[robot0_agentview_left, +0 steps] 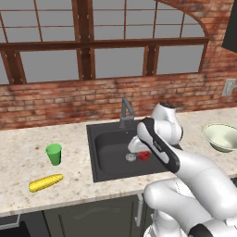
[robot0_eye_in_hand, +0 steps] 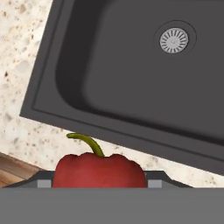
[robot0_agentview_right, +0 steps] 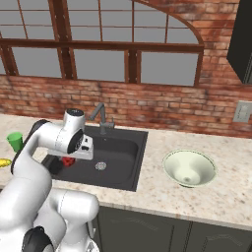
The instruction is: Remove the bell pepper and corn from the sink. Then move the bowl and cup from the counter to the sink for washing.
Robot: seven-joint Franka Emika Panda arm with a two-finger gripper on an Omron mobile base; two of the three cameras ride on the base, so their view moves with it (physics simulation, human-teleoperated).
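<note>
The corn is already out. You can see it lying on the desk in the lower left of the left base view, just below the green cup. So one job is done.

The red bell pepper is the job you are on now. In the hand view it sits at the bottom middle of the frame, right between the two dark tips of the hand. The tips stand one on each side of it, held wide apart by the pepper, so it looks like the hand is gripping the pepper. Its little green stem curls up and to the left.

In the left base view the pepper shows as a small red spot in the middle of the frame, over the dark sink, beside the round silver drain. It is not on the desk yet, so you need to carry it over and set it down.

The cup is not in the sink yet. The pale bowl is also waiting on the desk, at the right of the sink in the right base view. Both of them are left to do.
</note>
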